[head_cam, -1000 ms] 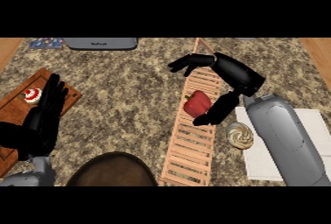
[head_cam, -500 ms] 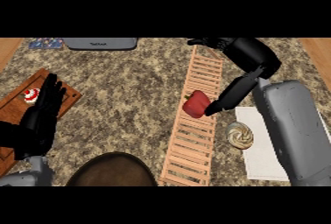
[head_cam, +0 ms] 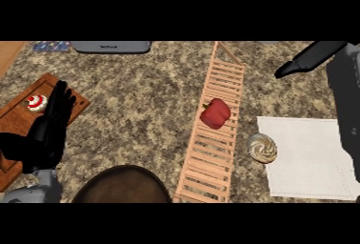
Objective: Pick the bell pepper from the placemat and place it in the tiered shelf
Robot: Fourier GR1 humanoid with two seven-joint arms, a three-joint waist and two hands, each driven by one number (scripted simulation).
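Bell pepper (head_cam: 215,113): red, lying on the slatted top of the tiered shelf (head_cam: 211,157), roughly midway along its length, with no robot hand touching it.

Tiered shelf: pale wooden slats, running in a long narrow strip from the upper middle of the speckled tabletop (head_cam: 141,95) down toward the lower edge.

Placemat (head_cam: 309,157): white, lying flat just right of the shelf, with nothing resting on its middle.

Round swirled pastry (head_cam: 262,147): sitting at the placemat's left edge, just beside the shelf.

Right robot hand (head_cam: 306,61): showing at the upper right, well apart from the pepper, holding nothing; only a dark tapering part is showing, so whether its fingers are apart or together cannot be told.

Left robot hand (head_cam: 49,128): resting at the left side, fingers straight and pointing up, holding nothing, overlapping the wooden cutting board (head_cam: 21,114).

Small red-and-white item (head_cam: 36,102): sitting on the cutting board, just left of the left robot hand's fingertips.

Dark round bowl (head_cam: 119,186): showing at the lower edge, left of the shelf's near end.

Grey flat object (head_cam: 111,46): lying at the top edge.
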